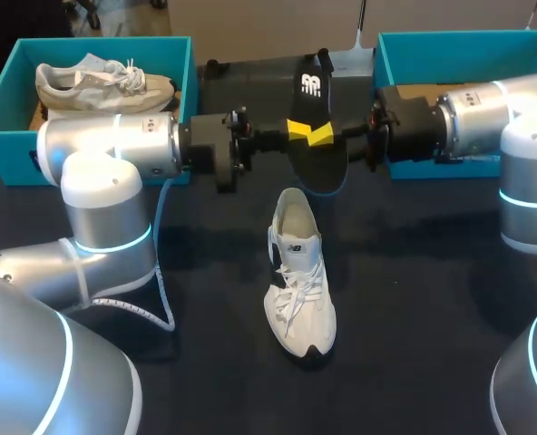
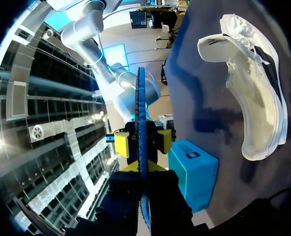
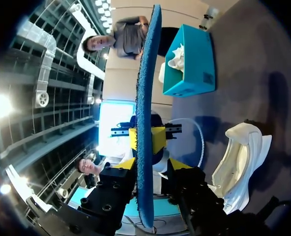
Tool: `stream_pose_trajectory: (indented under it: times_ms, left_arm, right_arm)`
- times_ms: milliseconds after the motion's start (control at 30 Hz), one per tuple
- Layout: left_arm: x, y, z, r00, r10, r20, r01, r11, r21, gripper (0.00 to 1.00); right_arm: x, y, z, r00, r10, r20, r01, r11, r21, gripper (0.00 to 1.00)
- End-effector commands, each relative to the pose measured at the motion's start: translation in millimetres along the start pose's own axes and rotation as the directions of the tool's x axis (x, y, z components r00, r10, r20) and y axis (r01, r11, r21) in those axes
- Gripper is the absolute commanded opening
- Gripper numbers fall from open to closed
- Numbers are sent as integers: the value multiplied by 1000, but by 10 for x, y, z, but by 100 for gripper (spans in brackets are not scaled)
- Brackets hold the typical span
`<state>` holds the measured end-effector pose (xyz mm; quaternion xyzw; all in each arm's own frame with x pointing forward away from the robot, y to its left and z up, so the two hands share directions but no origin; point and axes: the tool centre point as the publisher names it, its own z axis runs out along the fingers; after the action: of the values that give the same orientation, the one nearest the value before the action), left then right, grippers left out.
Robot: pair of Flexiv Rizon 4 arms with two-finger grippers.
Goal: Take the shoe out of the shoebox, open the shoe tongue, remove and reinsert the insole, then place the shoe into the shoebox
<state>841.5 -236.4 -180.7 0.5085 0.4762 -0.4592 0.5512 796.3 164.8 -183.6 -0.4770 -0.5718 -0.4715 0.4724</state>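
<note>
Take the shoe (image 1: 300, 281) on the surface (image 1: 414, 317) as your marker. Directly behind it, the insole (image 1: 314, 127) is gripped by your left hand (image 1: 297, 132) from the shoe's left and your right hand (image 1: 323, 136) from its right. Back left sits one shoebox (image 1: 4, 104) with a second shoe (image 1: 96, 83) inside. Back right sits the other shoebox (image 1: 405, 59).

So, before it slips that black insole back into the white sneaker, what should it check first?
1. Black foam insole is out of the shoe and held in the air: ok.
2. Left jaws are shut on it: ok.
3. Right jaws are shut on it: ok.
4. White lace-up sneaker stands upright on the dark table, opening up: ok.
5. Its tongue is pulled back enough: cannot tell.
6. Right teal cardboard shoebox is free: cannot tell, the arm hides part of it.
</note>
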Motion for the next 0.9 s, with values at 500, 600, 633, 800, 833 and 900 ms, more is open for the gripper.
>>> stream_pose_trajectory:
  times_ms: [500, 600, 633, 800, 833, 900]
  left_arm:
    - [33, -13, 39, 1000, 4, 1, -4, 1000, -7, 0]
    - [45, -14, 62, 1000, -2, 0, 2, 1000, -12, 0]
    - [42, -19, 72, 1000, -2, 0, 2, 1000, -12, 0]
    - [20, -23, 89, 1000, 2, 6, -2, 1000, -17, 0]
    - [16, -21, 87, 1000, 3, 6, -3, 1000, -17, 0]
    - [-9, -16, 76, 1000, 7, 2, -7, 1000, -13, 100]
  right_arm:
    - [-6, -13, 4, 1000, 2, -2, -2, 1000, 0, 13]
    - [-10, -16, 11, 1000, 0, -7, 0, 1000, 4, 0]
    - [-13, -16, 14, 1000, 1, -7, -1, 1000, 6, 0]
    - [-13, -14, 18, 1000, -5, -8, 5, 1000, 5, 0]
    - [-13, -14, 18, 1000, -7, -8, 7, 1000, 5, 0]
    - [-11, -11, 10, 1000, -9, -7, 9, 1000, 4, 0]
